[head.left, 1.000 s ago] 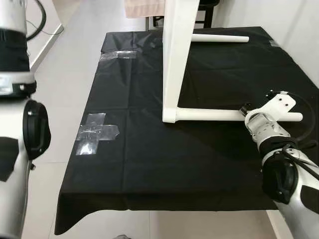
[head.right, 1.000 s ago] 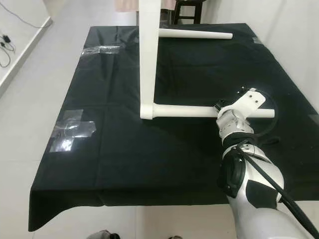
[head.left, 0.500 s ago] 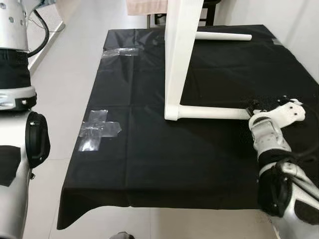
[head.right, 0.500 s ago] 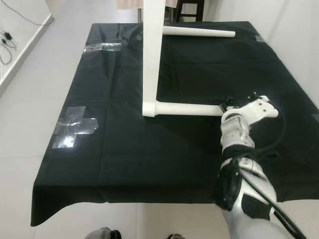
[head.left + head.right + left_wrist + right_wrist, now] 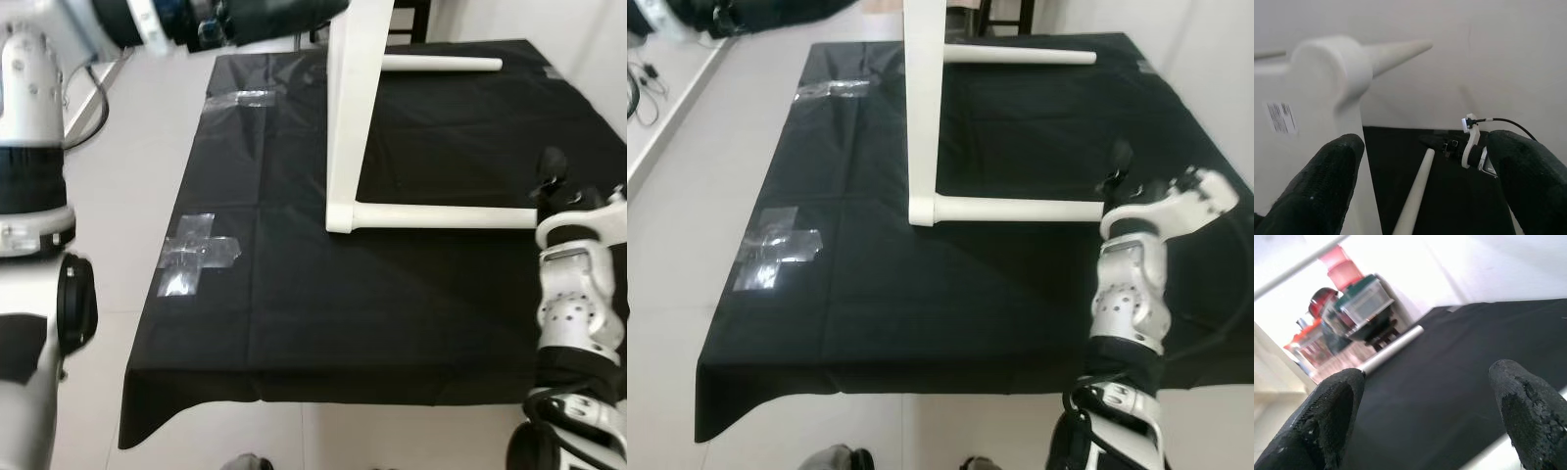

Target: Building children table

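Broadly, a black cloth [image 5: 294,294] covers the surface, hanging over its near edge above the pale tiled floor [image 5: 127,176]. On it the white children's table [image 5: 351,108] stands on edge, its flat top upright, with a far leg [image 5: 441,65] and a near leg [image 5: 441,216] pointing toward the robot's right, level above the cloth. The right arm [image 5: 1132,294] rises in front of the near leg's free end and hides it; the right hand [image 5: 1420,416] sits beside that leg with its fingers spread and nothing between them. The left hand [image 5: 1422,186] is up by the tabletop's upper edge, fingers also apart and empty. Two patches of clear tape [image 5: 196,255] lie on the cloth's left part, well apart from the table. Storage boxes [image 5: 1352,308] stand beyond the surface.
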Tool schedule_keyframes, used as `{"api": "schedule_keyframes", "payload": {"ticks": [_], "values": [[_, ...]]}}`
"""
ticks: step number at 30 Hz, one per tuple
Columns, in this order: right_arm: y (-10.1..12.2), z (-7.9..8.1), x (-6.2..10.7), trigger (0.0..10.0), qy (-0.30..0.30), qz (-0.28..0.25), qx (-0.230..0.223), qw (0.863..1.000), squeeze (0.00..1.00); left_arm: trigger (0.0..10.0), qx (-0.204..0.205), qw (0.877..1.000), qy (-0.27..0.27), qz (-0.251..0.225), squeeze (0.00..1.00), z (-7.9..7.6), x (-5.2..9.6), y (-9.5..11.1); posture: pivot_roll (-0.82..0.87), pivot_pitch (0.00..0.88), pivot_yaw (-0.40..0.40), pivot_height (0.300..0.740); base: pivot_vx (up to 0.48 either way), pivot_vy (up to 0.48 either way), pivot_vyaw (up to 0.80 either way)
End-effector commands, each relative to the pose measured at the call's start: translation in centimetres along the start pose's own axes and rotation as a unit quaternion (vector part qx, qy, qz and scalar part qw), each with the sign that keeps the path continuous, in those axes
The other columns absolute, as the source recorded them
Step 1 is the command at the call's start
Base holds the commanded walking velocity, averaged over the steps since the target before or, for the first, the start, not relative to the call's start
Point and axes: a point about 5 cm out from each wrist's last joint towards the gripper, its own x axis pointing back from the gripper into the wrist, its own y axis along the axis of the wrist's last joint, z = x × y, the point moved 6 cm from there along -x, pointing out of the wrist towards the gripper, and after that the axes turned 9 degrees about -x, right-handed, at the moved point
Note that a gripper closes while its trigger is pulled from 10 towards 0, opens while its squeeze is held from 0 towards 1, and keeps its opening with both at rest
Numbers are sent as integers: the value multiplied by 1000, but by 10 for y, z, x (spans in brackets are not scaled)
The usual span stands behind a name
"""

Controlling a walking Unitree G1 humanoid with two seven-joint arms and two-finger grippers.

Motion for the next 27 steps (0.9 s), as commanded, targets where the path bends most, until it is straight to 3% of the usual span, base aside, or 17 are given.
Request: {"api": "schedule_keyframes", "payload": {"ticks": [1, 4, 8, 9, 11, 12, 13, 15, 17, 19, 20, 21, 23, 24, 25, 26, 27], "values": [[-4, -4, 6, 10000, -9, 13, 35, 999, 0, 10000, 2, 1000, -6, -10, 0, -6, 3, 3, 51, 141, 26, 740, 0, 0, 0], [-6, -14, 12, 10000, -29, 18, 66, 997, 0, 10000, 14, 1000, -2, -12, 0, -13, 6, -8, 39, 139, 24, 740, 0, 0, 0], [-13, 0, 18, 10000, 7, 33, 84, 996, 0, 10000, 21, 999, 28, -19, 0, -14, 11, -17, 32, 136, 26, 740, 0, 0, 0], [-22, 13, 23, 10000, 41, 47, 109, 992, 0, 10000, 22, 998, 61, -20, 0, -10, 14, -26, 33, 132, 26, 740, 0, 0, 0], [-22, 13, 23, 10000, 41, 47, 109, 992, 0, 10000, 22, 998, 61, -20, 0, -10, 14, -26, 33, 132, 26, 740, 0, 0, 0], [-36, 28, 32, 10000, 78, 66, 136, 985, 0, 10000, 23, 994, 104, -11, 0, -7, 19, -42, 31, 131, 24, 740, 0, 0, 0], [-36, 28, 32, 10000, 78, 66, 136, 985, 0, 10000, 23, 994, 104, -11, 0, -7, 19, -42, 31, 131, 24, 740, 0, 0, 0], [-72, 55, 55, 10000, 146, 108, 181, 966, 0, 10000, 53, 978, 203, 20, 0, -15, 34, -94, 30, 123, 20, 740, 0, 0, 0], [-92, 70, 72, 10000, 183, 130, 201, 954, 0, 10000, 71, 964, 250, 46, 0, -38, 43, -127, 28, 120, 20, 740, 0, 0, 0], [-92, 70, 72, 10000, 183, 130, 201, 954, 0, 10000, 71, 964, 250, 46, 0, -38, 43, -127, 28, 120, 20, 740, 0, 0, 0], [-100, 76, 78, 10000, 198, 136, 210, 948, 0, 10000, 89, 957, 271, 51, 0, -48, 45, -138, 28, 115, 15, 740, 0, 0, 0], [-100, 76, 78, 10000, 198, 136, 210, 948, 0, 10000, 89, 957, 271, 51, 0, -48, 45, -138, 28, 115, 15, 740, 0, 0, 0], [-112, 79, 84, 10000, 219, 142, 241, 935, 0, 10000, 114, 940, 316, 65, 0, -61, 52, -158, 40, 107, 8, 740, 0, 0, 0], [-112, 79, 84, 10000, 219, 142, 241, 935, 0, 10000, 114, 940, 316, 65, 0, -61, 52, -158, 40, 107, 8, 740, 0, 0, 0], [-116, 79, 85, 10000, 223, 146, 250, 931, 0, 10000, 123, 930, 338, 75, 0, -69, 58, -167, 41, 105, 6, 740, 0, 0, 0], [-116, 79, 85, 10000, 223, 146, 250, 931, 0, 10000, 123, 930, 338, 75, 0, -69, 58, -167, 41, 105, 6, 740, 0, 0, 0], [-118, 79, 86, 10000, 225, 148, 254, 929, 0, 10000, 127, 922, 356, 85, 0, -75, 64, -174, 41, 105, 6, 740, 0, 0, 0]]}}
